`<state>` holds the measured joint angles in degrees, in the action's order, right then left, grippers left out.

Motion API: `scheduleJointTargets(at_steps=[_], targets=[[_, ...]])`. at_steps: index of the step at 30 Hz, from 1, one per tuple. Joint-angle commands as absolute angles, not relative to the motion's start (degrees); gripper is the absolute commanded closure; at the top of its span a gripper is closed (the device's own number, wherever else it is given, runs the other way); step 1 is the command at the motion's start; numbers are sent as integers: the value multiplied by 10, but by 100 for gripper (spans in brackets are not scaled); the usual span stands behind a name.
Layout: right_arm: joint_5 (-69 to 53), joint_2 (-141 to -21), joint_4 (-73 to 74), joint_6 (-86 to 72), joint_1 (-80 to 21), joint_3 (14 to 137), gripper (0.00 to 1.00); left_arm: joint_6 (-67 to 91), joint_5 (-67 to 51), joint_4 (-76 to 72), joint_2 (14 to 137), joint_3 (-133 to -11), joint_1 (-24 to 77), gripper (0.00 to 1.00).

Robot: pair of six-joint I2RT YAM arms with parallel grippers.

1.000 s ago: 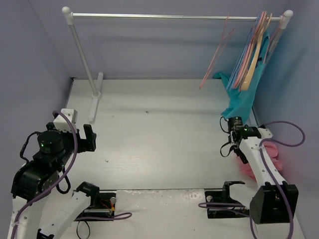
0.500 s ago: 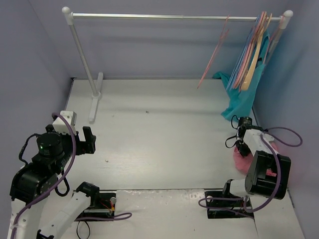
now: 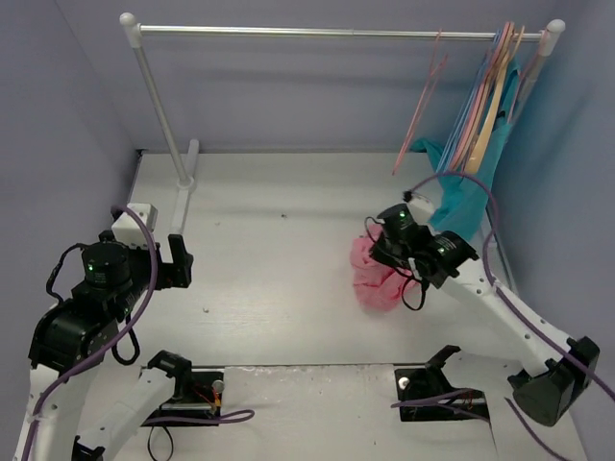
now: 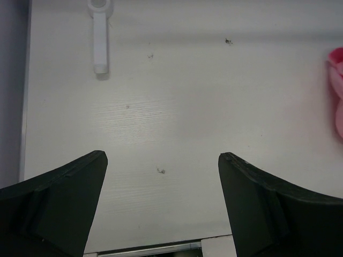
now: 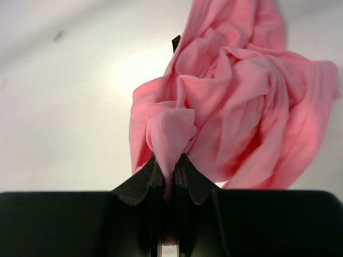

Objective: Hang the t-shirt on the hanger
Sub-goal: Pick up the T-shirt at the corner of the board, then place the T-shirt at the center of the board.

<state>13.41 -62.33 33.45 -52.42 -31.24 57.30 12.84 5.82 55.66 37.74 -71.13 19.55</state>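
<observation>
The salmon-pink t-shirt (image 3: 377, 277) hangs in a bunched clump over the middle right of the table, and its lower folds seem to touch the surface. My right gripper (image 3: 382, 242) is shut on a fold of it; the right wrist view shows the hem pinched between the closed jaws of the right gripper (image 5: 170, 160), with the rest of the t-shirt (image 5: 246, 101) spilling beyond. The thin pink hanger (image 3: 421, 101) hangs on the rail, up and to the right of the shirt. At the left, my left gripper (image 3: 178, 264) (image 4: 161, 155) stands open and empty; the t-shirt (image 4: 336, 91) shows at that view's right edge.
A white rail (image 3: 336, 33) spans the back on a post (image 3: 159, 106), whose foot (image 4: 100, 32) lies at the far left. Thicker hangers (image 3: 490, 91) and a teal garment (image 3: 466, 197) hang at the rail's right end, close behind the right arm.
My right gripper closed on the t-shirt at the table's right edge, then carried it left and forward toward the middle. The left arm has barely shifted.
</observation>
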Motion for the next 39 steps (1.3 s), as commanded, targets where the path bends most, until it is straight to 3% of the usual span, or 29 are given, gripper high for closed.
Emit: scheduleJointTargets(at_steps=[1, 6, 10, 13, 14, 18, 22, 28, 39], targets=[[121, -674, 307, -444, -444, 707, 100, 148, 37, 511, 402, -733, 199, 13], [113, -776, 260, -314, -514, 891, 100, 156, 39, 516, 414, -742, 200, 13], [122, -791, 225, -219, -512, 955, 86, 163, 30, 523, 421, -752, 199, 13], [143, -780, 249, -203, -490, 927, 73, 177, 23, 530, 425, -751, 200, 13], [138, -764, 258, -205, -468, 887, 60, 185, 14, 533, 429, -749, 200, 13], [63, -722, 258, -207, -405, 774, 52, 208, 0, 538, 437, -723, 200, 13], [23, -736, 265, -186, -405, 726, 42, 246, -39, 522, 455, -667, 199, 16], [-56, -776, 215, -124, -446, 708, 42, 386, -62, 465, 485, -537, 199, 26], [-106, -917, 122, -95, -519, 637, 44, 544, -14, 391, 504, -353, 200, 29]])
